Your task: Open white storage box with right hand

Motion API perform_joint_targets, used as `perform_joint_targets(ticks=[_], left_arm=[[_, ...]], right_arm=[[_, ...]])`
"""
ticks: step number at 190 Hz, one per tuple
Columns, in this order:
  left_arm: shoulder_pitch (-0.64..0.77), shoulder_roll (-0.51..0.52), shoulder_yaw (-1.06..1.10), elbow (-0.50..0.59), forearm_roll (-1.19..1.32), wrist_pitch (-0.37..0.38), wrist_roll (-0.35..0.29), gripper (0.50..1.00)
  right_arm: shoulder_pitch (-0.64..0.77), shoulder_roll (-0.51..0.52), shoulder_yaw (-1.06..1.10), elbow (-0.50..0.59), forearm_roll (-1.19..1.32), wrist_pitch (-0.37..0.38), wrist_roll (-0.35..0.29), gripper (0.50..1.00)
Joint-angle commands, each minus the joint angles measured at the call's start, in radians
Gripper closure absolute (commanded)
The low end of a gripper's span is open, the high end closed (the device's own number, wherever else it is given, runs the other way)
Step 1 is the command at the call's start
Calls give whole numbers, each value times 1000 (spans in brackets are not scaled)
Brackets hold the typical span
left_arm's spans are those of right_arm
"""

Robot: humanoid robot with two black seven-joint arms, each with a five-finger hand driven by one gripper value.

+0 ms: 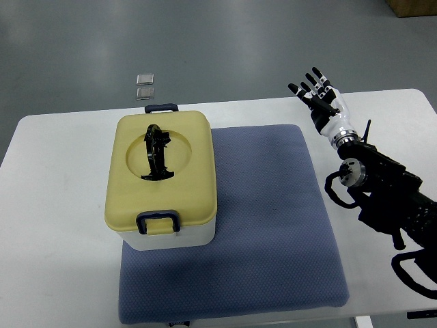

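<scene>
A white storage box (176, 236) with a pale yellow lid (164, 171) stands on the left part of a blue mat (273, 225). A black handle (157, 152) lies folded in the lid's round recess. Dark blue latches show at the near side (158, 221) and the far side (161, 108), both down. My right hand (316, 90) hangs over the table's far right, well to the right of the box, with its fingers spread and nothing in them. The lid is closed.
The white table (54, 232) carries the mat. Two small clear squares (145, 86) lie on the grey floor beyond the table's far edge. A cardboard box corner (413, 7) shows at top right.
</scene>
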Motion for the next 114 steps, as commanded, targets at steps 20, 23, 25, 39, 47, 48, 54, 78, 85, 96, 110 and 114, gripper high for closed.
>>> perform_joint_targets(ticks=[20,23,25,39,47,48,54,78,85,96,110,114], left_arm=[[0,0,-4,2,0,0,-1,500],[0,0,-5,2,0,0,1,500],[0,0,-7,3,-1,0,2,500],[0,0,-7,8,-1,3,2,500],[0,0,-5,11,-1,3,2,500],[0,0,-5,13,-1,3,4,500],[0,0,-4,13,-1,6,2,500],[-2,0,-2,13,-1,9,2,500],[-2,0,-2,11,-1,9,2,500],[-2,0,-5,11,-1,8,2,500],[-2,0,-5,11,-1,9,2,500],[-2,0,-5,11,-1,9,2,500]], right_arm=[[-2,0,0,0,1,1,0,540],[-2,0,-2,-1,0,1,0,540],[-2,0,-2,1,1,1,0,540],[-3,0,-2,-1,0,1,0,540],[-3,0,0,-1,0,1,0,540],[-3,0,0,-1,0,1,0,540],[-3,0,0,1,1,3,0,540],[-5,0,0,1,0,6,0,540],[-3,0,0,-1,0,6,0,540],[-2,0,1,-1,0,5,0,540],[0,0,1,-1,0,1,0,540],[0,0,1,-1,0,0,0,540]])
